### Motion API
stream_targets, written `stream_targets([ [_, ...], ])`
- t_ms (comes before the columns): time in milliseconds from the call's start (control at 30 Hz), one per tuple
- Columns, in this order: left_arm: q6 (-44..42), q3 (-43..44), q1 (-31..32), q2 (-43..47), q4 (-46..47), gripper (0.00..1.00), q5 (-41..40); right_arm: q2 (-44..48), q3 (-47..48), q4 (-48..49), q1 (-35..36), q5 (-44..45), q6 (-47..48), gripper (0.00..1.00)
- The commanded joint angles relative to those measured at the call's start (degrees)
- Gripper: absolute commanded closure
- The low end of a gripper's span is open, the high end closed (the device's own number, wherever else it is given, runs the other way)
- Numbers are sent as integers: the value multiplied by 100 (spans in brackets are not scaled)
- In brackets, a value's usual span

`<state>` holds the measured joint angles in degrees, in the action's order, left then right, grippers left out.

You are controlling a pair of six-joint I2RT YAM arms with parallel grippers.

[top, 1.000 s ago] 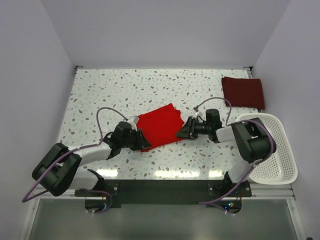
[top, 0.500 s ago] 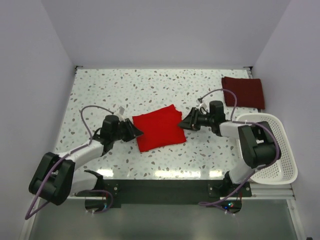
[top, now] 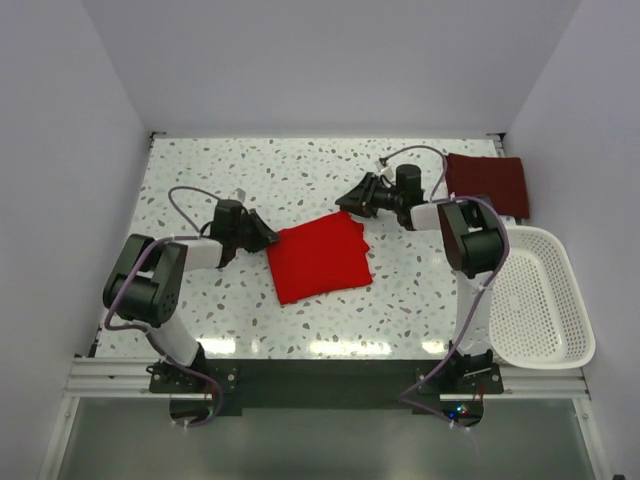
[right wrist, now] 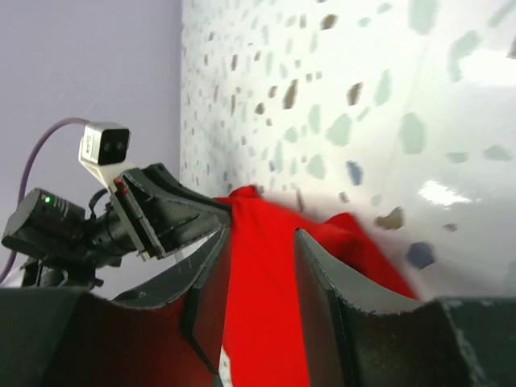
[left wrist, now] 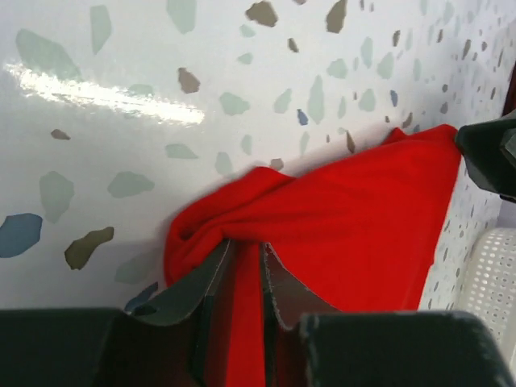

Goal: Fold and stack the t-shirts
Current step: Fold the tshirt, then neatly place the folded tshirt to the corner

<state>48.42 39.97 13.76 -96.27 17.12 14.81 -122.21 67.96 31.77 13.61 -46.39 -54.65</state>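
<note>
- We see the bright red t-shirt (top: 320, 262) lying folded into a near-square pad on the speckled surface (top: 200, 170). It sits between our two end effectors and is tilted a little.
- Our left end effector (top: 266, 238) is at the pad's far left corner. In the left wrist view its jaws stand narrow, with a bunched fold of red cloth pinched between them.
- Our right end effector (top: 346, 200) is at the pad's far right corner. Its jaws stand partly apart with red cloth showing in the gap, but we cannot tell whether the pads actually bite the cloth or merely straddle it.
- The pad's far edge runs from one end effector to the other, and the rest of the shirt lies on the near side of both, towards the arm bases.
- The dark maroon t-shirt (top: 487, 183) lies folded beyond the right end effector, out to its right by the far right corner of the surface and well apart from the red one. The white basket (top: 583, 340) sits nearer the bases on that same side.
- We judge the folding of the red shirt close to done, with stacking next. That move turns on the maroon shirt lying to the right of both end effectors.
- The right arm is much the nearer, so the left would have to follow across or let go.
</note>
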Motion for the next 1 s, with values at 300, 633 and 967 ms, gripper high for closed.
stream_targets([
  [300,-34,-174,-383,-315,468,75,-22,-559,51,-56,-156,587,428,60],
  [633,-1475,1320,204,977,-1964,47,-1063,1839,86,-3916,-165,2001,2590,51],
  [967,-3267,2576,3464,998,-3347,39,-3299,4020,-801,-6525,-174,4603,3277,13],
])
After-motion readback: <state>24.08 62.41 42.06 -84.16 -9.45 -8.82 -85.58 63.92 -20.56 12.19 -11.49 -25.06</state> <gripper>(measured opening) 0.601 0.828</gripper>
